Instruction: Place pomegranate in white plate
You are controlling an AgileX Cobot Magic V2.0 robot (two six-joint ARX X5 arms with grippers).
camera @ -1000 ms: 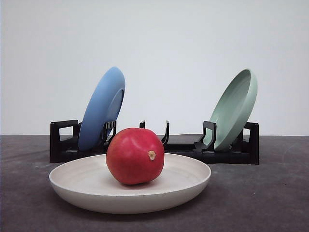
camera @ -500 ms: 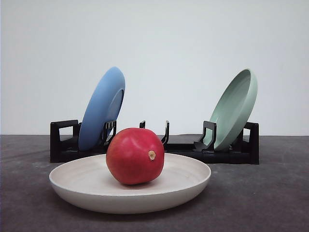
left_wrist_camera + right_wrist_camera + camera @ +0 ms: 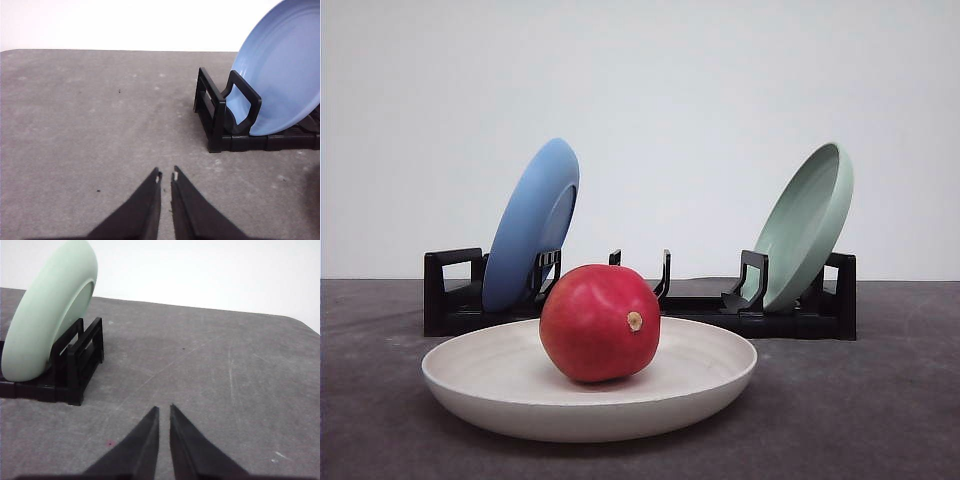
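Note:
In the front view the glossy red pomegranate (image 3: pixel 599 322) rests inside the cream-white plate (image 3: pixel 705 383), slightly left of its middle, tan nub facing the camera. The plate lies flat on the dark table near the front. My left gripper (image 3: pixel 166 176) is shut over bare grey table, with nothing between its black fingers, a short way from the rack's end. My right gripper (image 3: pixel 164 409) is likewise shut and holds nothing, hovering over bare table beside the rack's other end.
A black dish rack (image 3: pixel 450 300) stands behind the white plate. A blue plate (image 3: pixel 530 224) leans in its left slots and a pale green plate (image 3: pixel 807 222) in its right slots. Both also appear close up: blue plate (image 3: pixel 285 75), green plate (image 3: pixel 47 310).

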